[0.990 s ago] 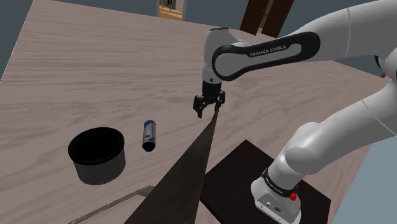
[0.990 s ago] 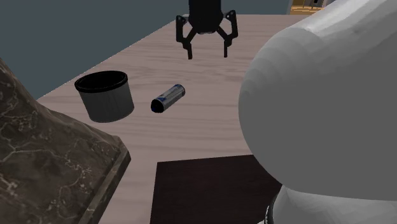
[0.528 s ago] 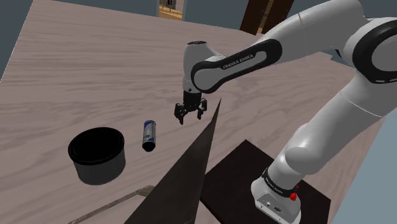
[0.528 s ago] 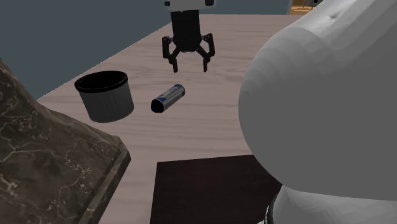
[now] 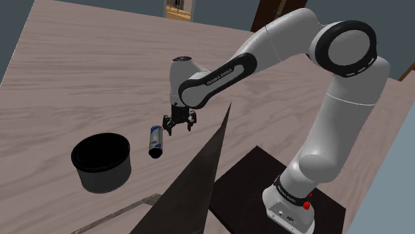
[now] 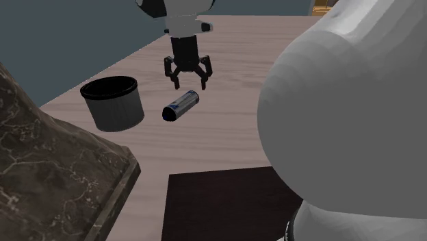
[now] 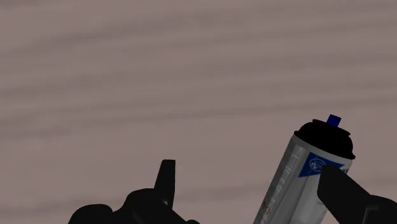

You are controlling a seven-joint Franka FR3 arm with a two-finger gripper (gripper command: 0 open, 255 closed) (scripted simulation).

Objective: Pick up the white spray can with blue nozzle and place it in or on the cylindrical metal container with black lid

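The hand [image 5: 178,127] hangs with its 2 fingers spread wide and nothing between them, close over one end of the spray can [image 5: 155,141]. That can lies on its side on the pale wood counter [image 5: 93,73], black cap and blue nozzle showing. It is near the black round container [image 5: 100,161] but not touching it.

Home-like room: pale wood-grain surface [image 5: 100,60], marbled stone slab [image 6: 48,171], small doorway [image 5: 178,8] at the far end

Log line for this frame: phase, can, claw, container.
phase: pre-grasp | spray can: lying on table, not held | claw: open, hovers close above spray can | container: upright beside spray can
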